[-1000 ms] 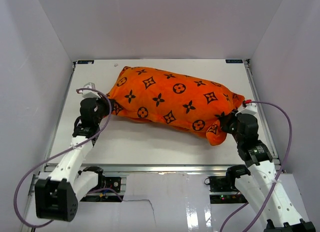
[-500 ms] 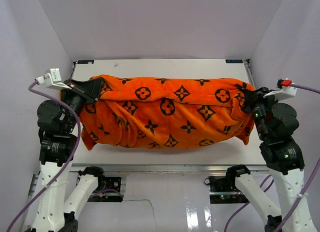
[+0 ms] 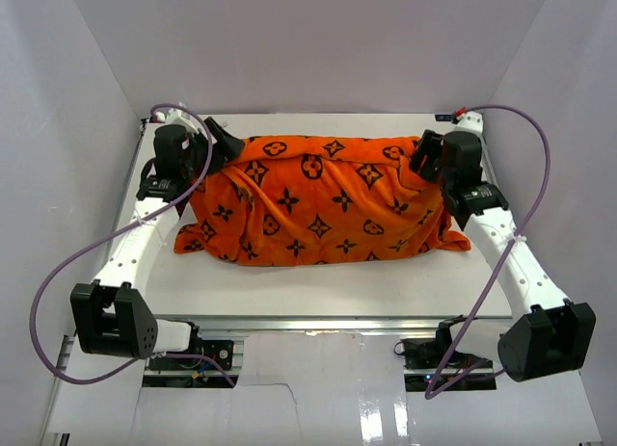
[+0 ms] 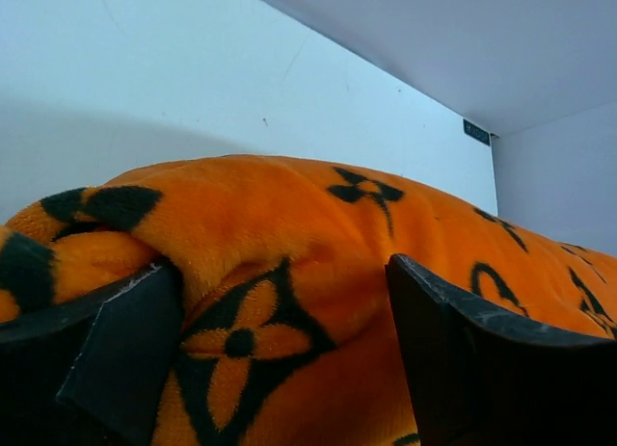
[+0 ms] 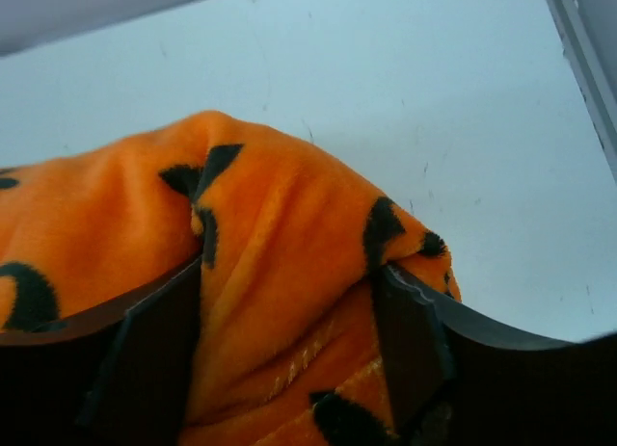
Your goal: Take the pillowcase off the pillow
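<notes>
The orange pillowcase (image 3: 318,200) with dark motifs lies bunched across the far half of the white table (image 3: 318,282). It bulges as if filled, and the pillow is hidden, with no white cushion showing. My left gripper (image 3: 220,143) sits at its far left corner. In the left wrist view the left gripper (image 4: 280,273) stands open, wide apart, with the pillowcase (image 4: 289,224) swelling up between the fingers. My right gripper (image 3: 424,159) is at the far right corner. In the right wrist view the right gripper (image 5: 287,273) is open around a fold of the pillowcase (image 5: 280,224).
White enclosure walls stand close on the left, the right and behind the table. Purple cables (image 3: 58,282) loop off both arms. Metal rails run along the table's side edge (image 3: 492,167). Bare table shows in front of the cover.
Half a second ago the cover hung stretched between both shut grippers. Both arms have since swung toward the back, the cover has dropped onto the table, and both jaws have opened.
</notes>
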`<state>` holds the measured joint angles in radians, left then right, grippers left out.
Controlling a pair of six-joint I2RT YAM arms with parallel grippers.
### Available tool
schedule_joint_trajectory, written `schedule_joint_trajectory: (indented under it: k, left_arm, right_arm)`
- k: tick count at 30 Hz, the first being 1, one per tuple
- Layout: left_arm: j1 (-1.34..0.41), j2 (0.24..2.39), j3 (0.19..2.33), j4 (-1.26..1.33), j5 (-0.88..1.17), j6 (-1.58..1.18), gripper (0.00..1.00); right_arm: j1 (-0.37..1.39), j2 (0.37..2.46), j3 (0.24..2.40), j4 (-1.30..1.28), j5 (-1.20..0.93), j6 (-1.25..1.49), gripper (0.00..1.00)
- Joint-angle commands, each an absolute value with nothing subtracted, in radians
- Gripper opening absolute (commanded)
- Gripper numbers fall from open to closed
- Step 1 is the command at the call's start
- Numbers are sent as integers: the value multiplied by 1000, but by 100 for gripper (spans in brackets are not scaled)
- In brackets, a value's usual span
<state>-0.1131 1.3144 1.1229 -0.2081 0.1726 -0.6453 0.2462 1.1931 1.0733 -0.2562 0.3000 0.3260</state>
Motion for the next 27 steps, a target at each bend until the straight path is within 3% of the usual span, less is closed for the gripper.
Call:
schedule_joint_trajectory:
  k: [1,5,8,13,22,27]
  left_arm:
    - [-120,1302,1187,-328,186,-583,94]
    - [-123,1247,1365,-494,46,-533,98]
    - [-123,1214,1472,-583,-37,-494,98]
    - [-123,1169,1525,-673,-2,-454,98]
    - [-123,989,1194,-598,96,-451,98]
    - [-123,966,976,-413,302,-514,94]
  right_arm:
    - [250,1218,1176,-250,261,272,76]
    - [233,1230,1288,-297,264,262,89]
    - [227,1246,1374,-346,256,264,89]
    - [227,1221,1404,-377,204,232,90]
    - [227,1000,1264,-322,91,253,90]
    - [227,921,1151,-264,-74,297,89]
